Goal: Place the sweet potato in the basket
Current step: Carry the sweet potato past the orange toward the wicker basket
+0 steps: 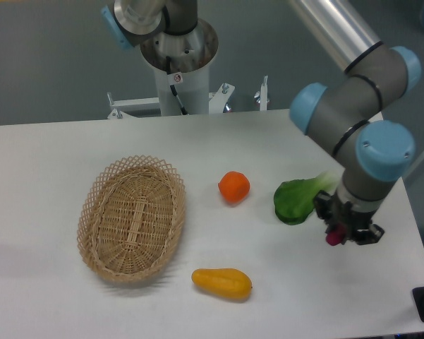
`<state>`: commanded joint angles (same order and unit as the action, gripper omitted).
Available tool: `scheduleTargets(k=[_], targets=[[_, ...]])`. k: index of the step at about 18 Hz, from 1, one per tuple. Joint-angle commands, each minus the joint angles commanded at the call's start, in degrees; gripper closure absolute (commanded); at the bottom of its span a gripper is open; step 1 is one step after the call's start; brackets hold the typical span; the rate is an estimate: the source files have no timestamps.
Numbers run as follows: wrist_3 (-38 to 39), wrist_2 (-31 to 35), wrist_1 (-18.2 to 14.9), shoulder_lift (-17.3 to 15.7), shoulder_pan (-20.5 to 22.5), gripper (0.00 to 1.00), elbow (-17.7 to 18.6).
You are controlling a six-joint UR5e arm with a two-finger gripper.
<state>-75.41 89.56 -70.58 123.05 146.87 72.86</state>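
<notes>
From the fixed camera, a white surface (56, 155) fills most of the view, with a grey-blue wall behind it and the arm's round metal base column (178, 63) standing at the far edge beside some small white brackets. The basket (132, 218) lies on the left half of the surface, its long axis running away from the camera. To its right sits a round orange (234, 186), well apart from the rim. Nearer the front edge a yellow-orange oblong fruit (222, 283) lies on its side. Farther right is a green leafy vegetable (298, 198), its pale stalk end pointing toward the arm.

The arm, grey with light blue joint caps, reaches in from the upper right and bends down over the right side of the surface. Its wrist points downward just beside the green vegetable. The hand (344, 232) is closed around the sweet potato (333, 239), of which only a small magenta end shows below the dark fingers. It hangs well apart from the basket, on the far side of the orange.
</notes>
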Motion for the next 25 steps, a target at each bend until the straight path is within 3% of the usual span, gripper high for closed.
scheduleTargets(k=[8,11,20,25], targets=[[7.03,0.26,-0.18,-2.46,-10.98,0.75,5.10],[7.91,-0.26,-0.44,-3.34,-13.53,0.75,6.50],[7.65,-2.02,0.09,-8.79,-19.60,0.73,17.84],[9.14,-2.02,0.09,-8.79,-22.50,0.64,19.25]])
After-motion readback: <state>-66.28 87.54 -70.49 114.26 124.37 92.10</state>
